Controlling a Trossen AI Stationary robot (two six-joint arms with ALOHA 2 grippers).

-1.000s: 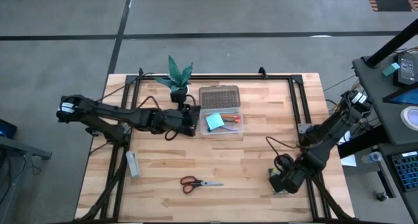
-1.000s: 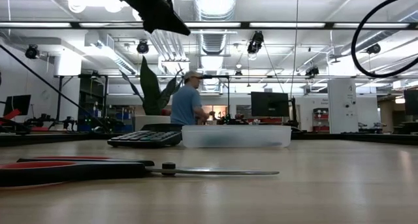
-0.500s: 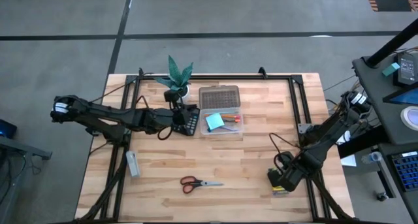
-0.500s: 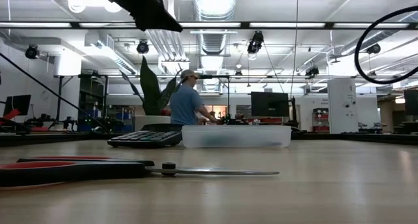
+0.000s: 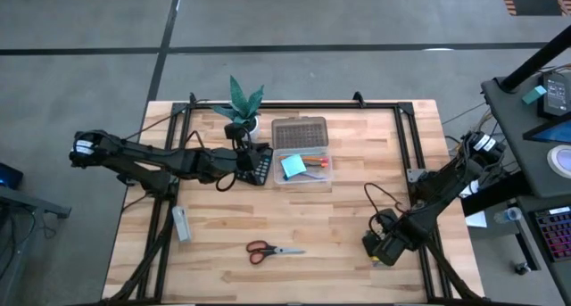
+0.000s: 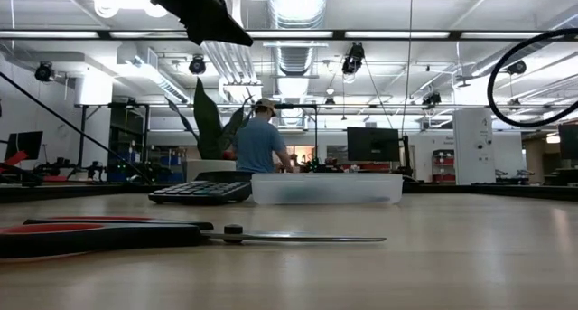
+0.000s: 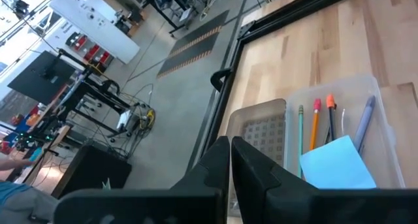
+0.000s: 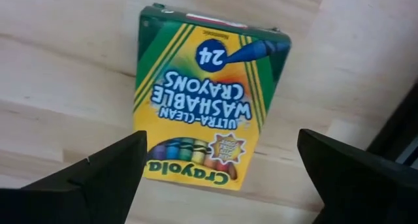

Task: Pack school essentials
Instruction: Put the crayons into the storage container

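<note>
right gripper (image 8: 215,175) fingers spread wide over the crayon box (image 8: 206,93).

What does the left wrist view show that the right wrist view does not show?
Only the left wrist view shows the clear box holding pens and a blue note pad, the grey lid beside it, and the shut left pincer. Only the right wrist view shows the crayon box lying flat, between the open right pincer's fingers. Both show the wooden table.
</note>
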